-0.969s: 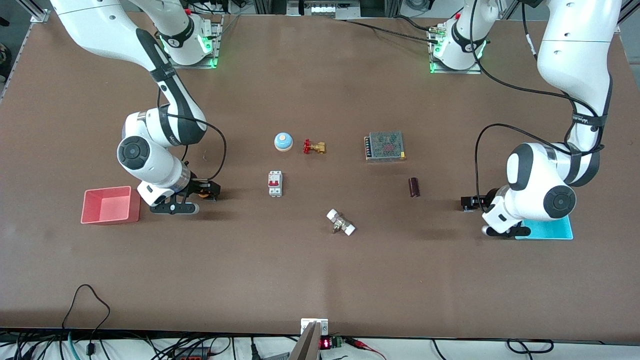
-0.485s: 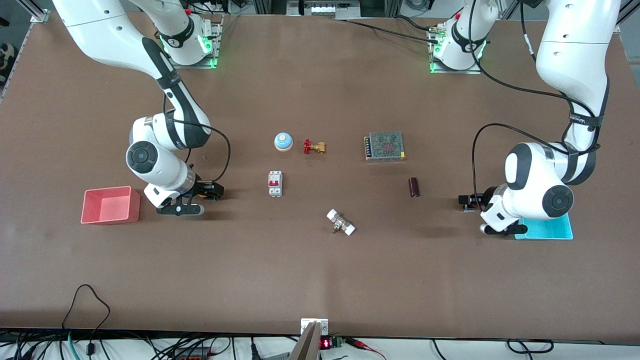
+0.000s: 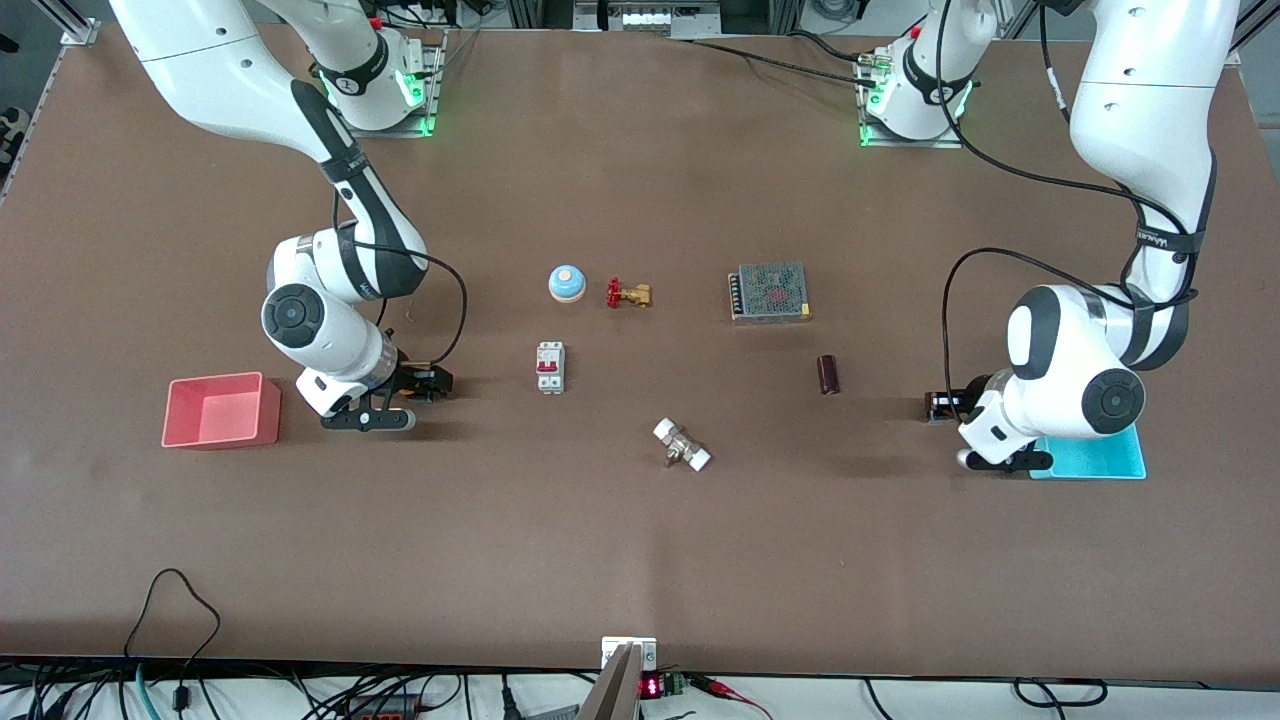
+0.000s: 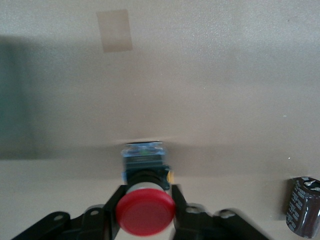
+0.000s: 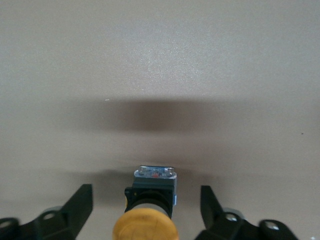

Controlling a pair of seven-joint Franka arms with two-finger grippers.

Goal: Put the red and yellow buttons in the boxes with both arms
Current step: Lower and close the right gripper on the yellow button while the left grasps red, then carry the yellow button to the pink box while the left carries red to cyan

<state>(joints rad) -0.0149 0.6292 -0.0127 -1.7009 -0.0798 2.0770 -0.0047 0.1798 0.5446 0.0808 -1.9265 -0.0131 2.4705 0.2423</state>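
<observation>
The yellow button [image 5: 146, 224] stands upright on the table between the spread fingers of my right gripper [image 5: 146, 192], which is open and does not touch it. In the front view that gripper [image 3: 425, 382] is low over the table beside the pink-red box [image 3: 222, 410], on the side toward the middle of the table. My left gripper [image 4: 145, 200] is shut on the red button [image 4: 145, 212], with the button's base down at the table. In the front view the left gripper [image 3: 940, 405] is low beside the cyan box [image 3: 1100, 458], which the arm partly hides.
Around the table's middle are a blue-and-white bell [image 3: 566, 283], a red-handled brass valve [image 3: 628, 294], a white circuit breaker [image 3: 549, 367], a grey mesh-topped unit [image 3: 769, 292], a dark cylinder [image 3: 828, 374] and a white-capped fitting [image 3: 681, 445]. The cylinder also shows in the left wrist view [image 4: 302, 207].
My right arm has lowered its gripper beside the pink-red box. My left arm has shifted slightly.
</observation>
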